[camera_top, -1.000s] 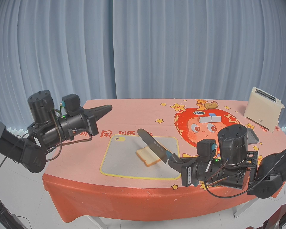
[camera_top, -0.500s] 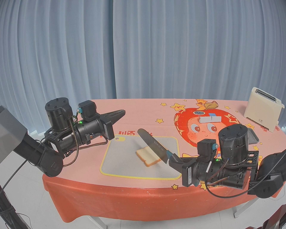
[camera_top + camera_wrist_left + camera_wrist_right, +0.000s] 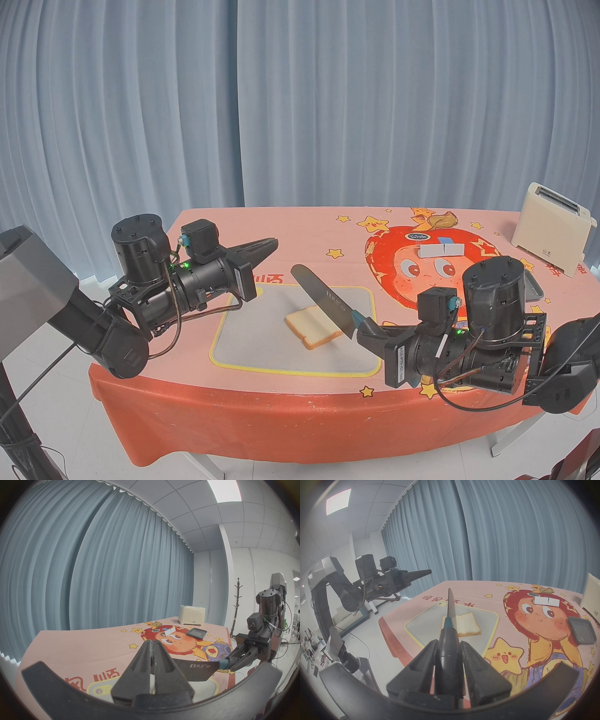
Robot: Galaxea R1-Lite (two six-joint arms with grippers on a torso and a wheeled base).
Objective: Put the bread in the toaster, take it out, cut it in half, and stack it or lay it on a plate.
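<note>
One slice of bread (image 3: 312,326) lies flat on the cutting board (image 3: 250,340), so lower the knife (image 3: 322,299) clamped in the right gripper (image 3: 367,327) squarely across its middle (the left gripper (image 3: 267,244), closed and empty, hovers near the board's far left corner).

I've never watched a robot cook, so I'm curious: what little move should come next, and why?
Probably the right pincer lowers its knife onto the bread slice: the blade hangs above the uncut slice on the cutting board; the shut left pincer hovers apart.
</note>
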